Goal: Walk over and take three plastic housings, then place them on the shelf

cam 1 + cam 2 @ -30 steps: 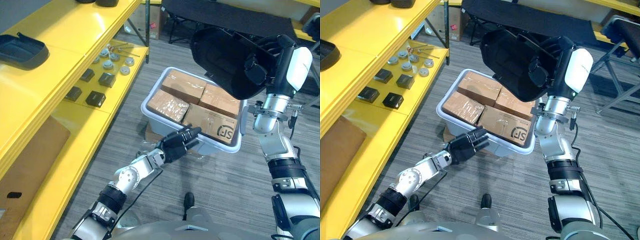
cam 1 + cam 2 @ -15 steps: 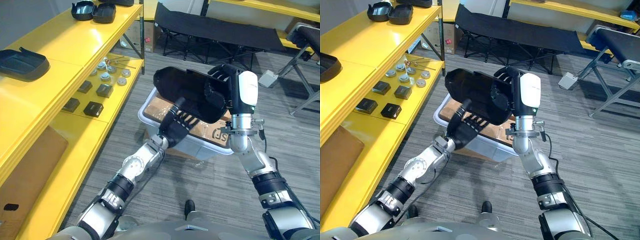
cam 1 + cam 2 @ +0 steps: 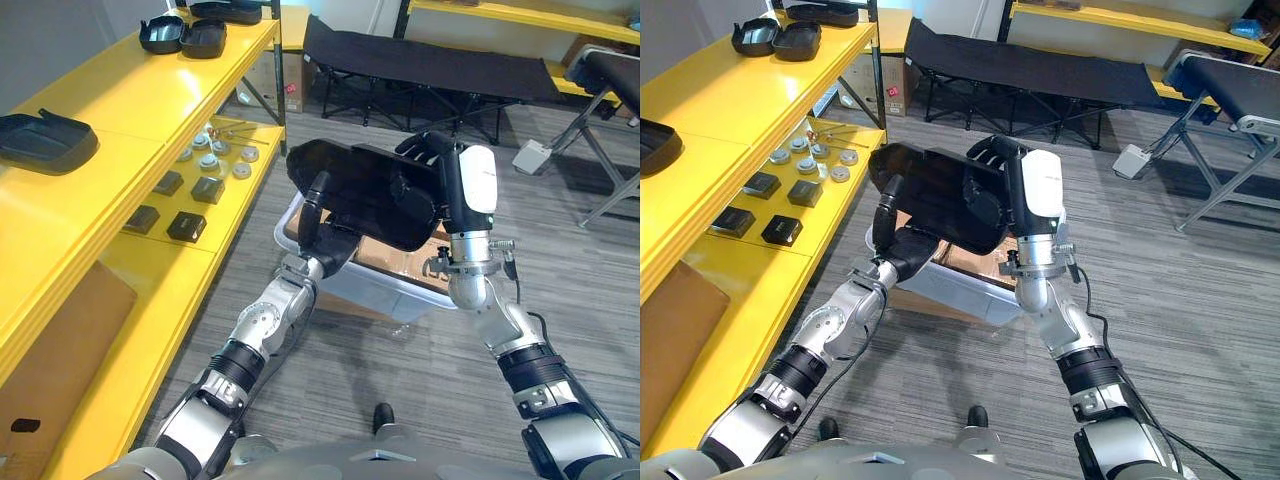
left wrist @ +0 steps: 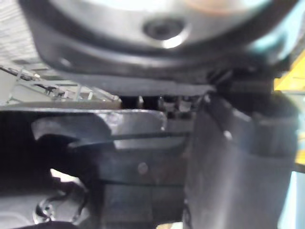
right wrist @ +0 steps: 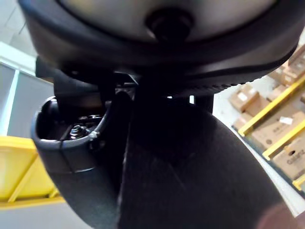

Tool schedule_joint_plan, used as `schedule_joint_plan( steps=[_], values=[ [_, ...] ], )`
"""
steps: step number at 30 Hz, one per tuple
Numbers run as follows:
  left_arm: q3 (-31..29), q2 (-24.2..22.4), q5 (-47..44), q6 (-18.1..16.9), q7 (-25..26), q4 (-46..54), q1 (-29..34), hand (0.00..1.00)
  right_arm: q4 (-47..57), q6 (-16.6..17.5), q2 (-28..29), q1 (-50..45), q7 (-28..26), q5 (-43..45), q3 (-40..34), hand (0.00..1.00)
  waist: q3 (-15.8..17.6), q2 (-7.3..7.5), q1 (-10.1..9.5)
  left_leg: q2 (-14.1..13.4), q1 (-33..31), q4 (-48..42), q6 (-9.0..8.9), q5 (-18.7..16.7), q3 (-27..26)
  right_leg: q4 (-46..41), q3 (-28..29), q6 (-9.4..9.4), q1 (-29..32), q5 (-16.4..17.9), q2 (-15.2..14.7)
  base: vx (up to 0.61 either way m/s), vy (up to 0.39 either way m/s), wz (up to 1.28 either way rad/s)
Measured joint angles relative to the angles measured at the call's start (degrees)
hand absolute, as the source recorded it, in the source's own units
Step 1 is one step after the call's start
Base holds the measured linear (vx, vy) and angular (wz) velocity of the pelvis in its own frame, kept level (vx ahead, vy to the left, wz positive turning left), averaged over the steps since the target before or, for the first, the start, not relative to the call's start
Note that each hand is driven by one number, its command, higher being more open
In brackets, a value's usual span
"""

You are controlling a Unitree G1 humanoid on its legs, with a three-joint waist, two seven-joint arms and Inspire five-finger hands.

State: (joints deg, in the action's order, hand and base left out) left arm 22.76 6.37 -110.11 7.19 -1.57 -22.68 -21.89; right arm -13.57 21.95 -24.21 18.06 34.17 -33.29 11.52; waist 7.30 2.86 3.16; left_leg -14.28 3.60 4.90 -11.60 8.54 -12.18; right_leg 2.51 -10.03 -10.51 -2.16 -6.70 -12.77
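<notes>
I am holding a black moulded plastic housing (image 3: 370, 195) up in the air with the right hand (image 3: 432, 160), whose fingers are wrapping over its upper edge and clamping it against the black thumb. It is hanging above the grey plastic bin (image 3: 372, 292) of brown cardboard boxes (image 3: 398, 256), well apart from the yellow metal shelf (image 3: 150, 100) on my left.

The left hand (image 3: 328, 245) is coming up under the housing's near end, with one finger standing along its side. The rest is tucked beneath the shell, so I cannot tell whether that hand is gripping or only propping.

I judge this to be the carry, or a pass to the left side, as the shelf is lying that way. To do it well, I am wanting a firm hold from the left hand before the right lets go, since the shell looks broad, smooth and prone to tipping. I am then aiming for the bare top board, beside another black housing (image 3: 47, 142), and planning to set it down flat without knocking its neighbour.
</notes>
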Motion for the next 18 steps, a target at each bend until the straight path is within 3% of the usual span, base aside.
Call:
schedule_joint_plan(
  steps=[6, 8, 18],
  values=[
    [4.98, -0.16, 9.97, 5.13, -6.89, 0.83, 0.01, 0.00, 1.80, 0.13, 1.15, -2.52, 2.72, 0.47, 0.34, 0.00, -0.14, -0.25, 0.02, 0.22, 0.31, -0.03, 0.06, -0.28, 0.05, 0.59, -0.33, -0.06, -0.80, -0.04, -0.22, 0.00, 0.002, 0.01],
    [5.57, -0.45, 13.29, 5.39, -7.12, 1.34, 0.01, 0.00, 4.47, 2.25, 1.21, -5.30, 3.22, 0.34, 0.90, 0.00, -0.30, -0.51, 0.45, 0.24, 0.96, -0.03, 0.01, -0.65, -0.12, 0.63, -0.26, -0.08, -1.30, 0.02, -0.25, 0.02, 0.011, -0.05],
    [5.81, -0.56, 18.94, 3.99, -7.12, 6.76, 0.67, 0.00, 8.95, 6.61, 2.15, -9.34, 6.37, 0.32, -0.93, 0.00, -0.91, -1.12, 0.78, 0.89, 0.94, -0.04, 0.17, -1.00, -0.31, 0.49, -0.34, -0.08, -1.10, 0.13, -0.93, 0.00, 0.000, 0.00]
  ],
)
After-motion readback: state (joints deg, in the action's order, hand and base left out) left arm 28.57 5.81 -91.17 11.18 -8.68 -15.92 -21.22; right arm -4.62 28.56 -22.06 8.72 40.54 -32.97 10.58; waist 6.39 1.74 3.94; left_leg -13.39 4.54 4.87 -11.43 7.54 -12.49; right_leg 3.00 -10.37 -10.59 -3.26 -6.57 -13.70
